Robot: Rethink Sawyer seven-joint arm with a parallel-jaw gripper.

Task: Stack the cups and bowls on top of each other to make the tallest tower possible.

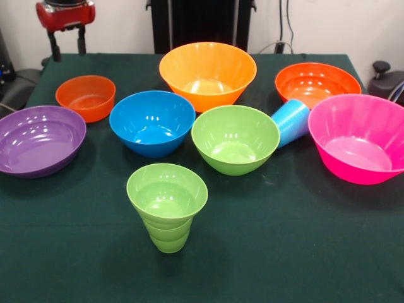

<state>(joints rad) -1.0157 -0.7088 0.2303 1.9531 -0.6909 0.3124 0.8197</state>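
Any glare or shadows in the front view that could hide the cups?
Front view: soft highlights sit inside the blue bowl and purple bowl; faint shadows fall under each piece; the green cup stack reads clearly; the blue cup lies tilted, partly hidden behind the green bowl.

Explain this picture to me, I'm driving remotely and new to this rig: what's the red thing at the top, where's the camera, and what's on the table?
The camera faces the robot across a green table. The red thing is the arm's gripper, open, holding nothing. On the table, all apart from it: a stack of lime green cups upright nearest the camera, a light blue cup lying tipped between the green bowl and pink bowl, plus blue, purple, yellow-orange and two orange bowls. Only the green cups are stacked.
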